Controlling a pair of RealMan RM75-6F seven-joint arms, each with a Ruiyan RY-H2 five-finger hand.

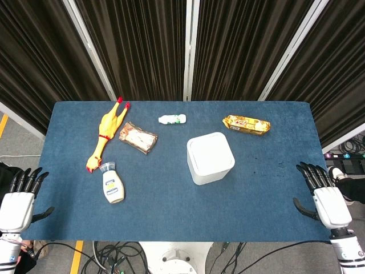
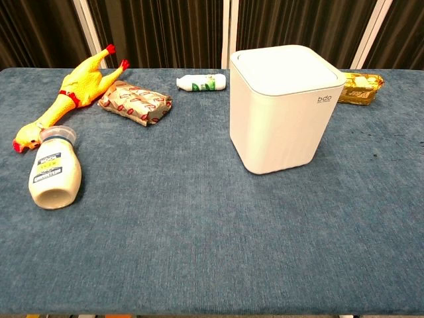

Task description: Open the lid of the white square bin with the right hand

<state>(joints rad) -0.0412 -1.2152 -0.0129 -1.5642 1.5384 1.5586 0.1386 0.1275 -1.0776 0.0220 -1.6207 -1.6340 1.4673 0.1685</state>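
The white square bin [image 1: 210, 158] stands upright near the table's middle, its lid [image 1: 210, 150] flat and closed. In the chest view the white square bin [image 2: 285, 109] fills the centre right, with the lid [image 2: 285, 63] down. My right hand [image 1: 322, 191] hovers at the table's right front corner, well to the right of the bin, fingers spread and empty. My left hand [image 1: 20, 197] hangs off the left front corner, fingers also spread, holding nothing. Neither hand shows in the chest view.
On the blue table [image 1: 262, 217] lie a yellow rubber chicken [image 1: 107, 132], a wrapped snack [image 1: 137, 137], a small white bottle [image 1: 171, 119], a gold packet [image 1: 246, 124] and a cream bottle on its side [image 1: 112, 184]. Dark curtains hang behind.
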